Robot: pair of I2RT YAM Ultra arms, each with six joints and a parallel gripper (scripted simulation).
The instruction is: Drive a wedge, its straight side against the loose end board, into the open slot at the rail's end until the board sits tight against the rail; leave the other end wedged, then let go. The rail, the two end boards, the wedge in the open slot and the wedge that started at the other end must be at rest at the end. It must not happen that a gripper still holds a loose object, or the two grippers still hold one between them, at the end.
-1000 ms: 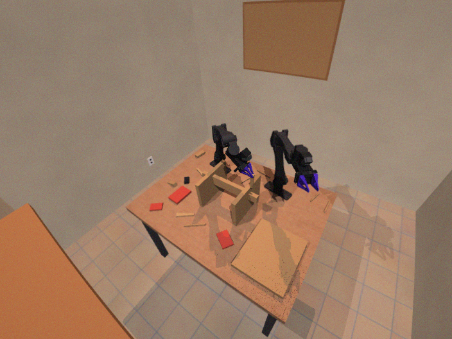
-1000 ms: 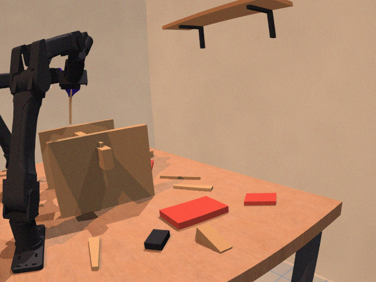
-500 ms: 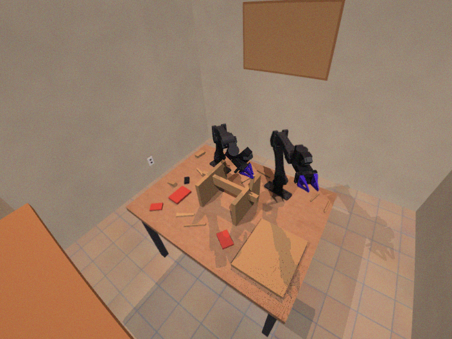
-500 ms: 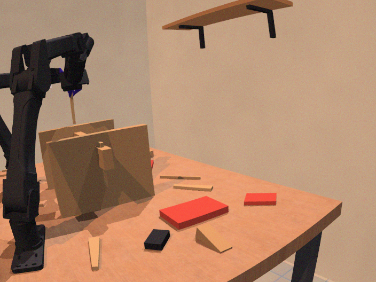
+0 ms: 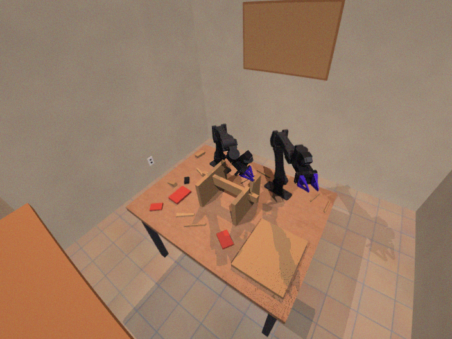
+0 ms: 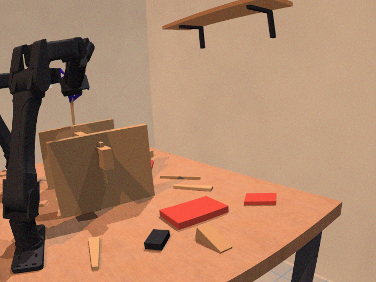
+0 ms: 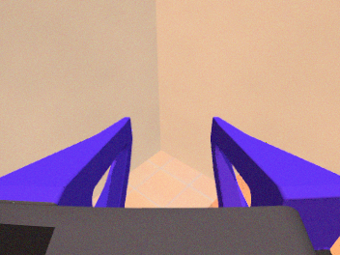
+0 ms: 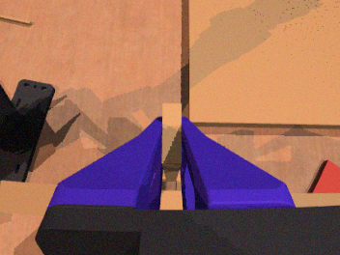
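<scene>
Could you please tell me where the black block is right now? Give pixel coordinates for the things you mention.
In the exterior view, the black block [image 5: 187, 180] [image 6: 156, 239] lies on the table, between the large red block [image 5: 179, 194] [image 6: 194, 211] and the picture's bottom edge.

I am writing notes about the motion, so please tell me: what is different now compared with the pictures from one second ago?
The wedge in the right gripper was upright in the exterior view and now leans slightly. Nothing was visibly taken or released. The two boards and the left gripper look unchanged.
</scene>
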